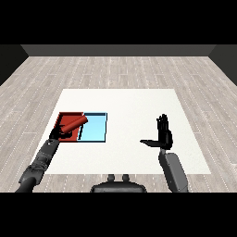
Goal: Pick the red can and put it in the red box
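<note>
You had the red can [74,123] at the left of the frame, over the red tray [61,118], with the left hand [61,133] just below and left of it, at the can's lower end. The hand's dark fingers lay against that end and looked curled round it, so I read it as grasping the can, though the fingers merged into the tray's shadow and could not be made out one by one. The can did not stand upright: its long axis ran on a slant, from lower left at the hand to upper right, and its upper end pointed toward the seam between the two trays. Whether the can rested on the tray floor or was held just above it, you could not tell from this view. The blue tray [95,128] lay just beside the red one on its right, touching along a shared wall, and the can's upper end reached that wall. Your right hand [161,133] was well apart, at the right middle of the frame above the white table [129,104], released, its fingers straight and pointing up the frame, its thumb stuck out to the left, holding nothing. Nothing stood between the can and the red tray.
</note>
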Robot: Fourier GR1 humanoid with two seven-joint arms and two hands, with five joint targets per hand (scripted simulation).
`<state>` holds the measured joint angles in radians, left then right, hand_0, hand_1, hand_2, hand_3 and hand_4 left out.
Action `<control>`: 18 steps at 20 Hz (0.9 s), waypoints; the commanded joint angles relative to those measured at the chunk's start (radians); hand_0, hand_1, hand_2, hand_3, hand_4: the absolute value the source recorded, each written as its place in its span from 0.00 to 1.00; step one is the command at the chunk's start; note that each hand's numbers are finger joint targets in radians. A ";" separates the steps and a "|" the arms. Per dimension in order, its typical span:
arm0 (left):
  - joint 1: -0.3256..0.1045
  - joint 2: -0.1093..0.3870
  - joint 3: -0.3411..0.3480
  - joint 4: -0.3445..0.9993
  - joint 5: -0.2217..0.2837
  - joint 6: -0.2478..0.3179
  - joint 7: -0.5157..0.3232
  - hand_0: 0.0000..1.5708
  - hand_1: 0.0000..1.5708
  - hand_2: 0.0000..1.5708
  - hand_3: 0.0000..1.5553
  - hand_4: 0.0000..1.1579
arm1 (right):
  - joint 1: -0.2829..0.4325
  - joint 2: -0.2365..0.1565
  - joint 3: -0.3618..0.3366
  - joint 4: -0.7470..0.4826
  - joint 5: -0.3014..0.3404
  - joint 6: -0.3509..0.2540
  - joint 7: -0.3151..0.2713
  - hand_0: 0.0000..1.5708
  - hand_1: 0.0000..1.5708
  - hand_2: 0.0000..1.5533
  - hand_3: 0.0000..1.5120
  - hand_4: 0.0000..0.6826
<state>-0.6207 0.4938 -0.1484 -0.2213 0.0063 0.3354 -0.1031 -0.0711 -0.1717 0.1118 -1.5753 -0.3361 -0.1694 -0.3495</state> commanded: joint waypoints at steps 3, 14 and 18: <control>-0.089 0.010 -0.029 0.149 -0.059 -0.068 0.029 0.00 0.00 0.00 0.00 0.00 | -0.031 -0.002 -0.035 0.047 -0.017 0.023 -0.020 0.00 0.00 0.00 0.00 0.00; -0.065 -0.105 0.353 -0.219 0.366 -0.333 -0.532 0.00 0.00 0.00 0.00 0.00 | -0.017 0.004 -0.001 0.029 -0.021 0.071 -0.034 0.00 0.00 0.00 0.00 0.00; -0.015 -0.219 0.364 -0.357 0.436 -0.464 -0.639 0.00 0.00 0.00 0.00 0.00 | 0.007 -0.016 -0.015 0.024 -0.007 0.078 -0.065 0.00 0.00 0.00 0.00 0.00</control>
<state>-0.6669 0.3704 0.1840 -0.4551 0.3682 -0.0179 -0.6168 -0.0728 -0.1705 0.1046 -1.5400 -0.3507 -0.0998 -0.4009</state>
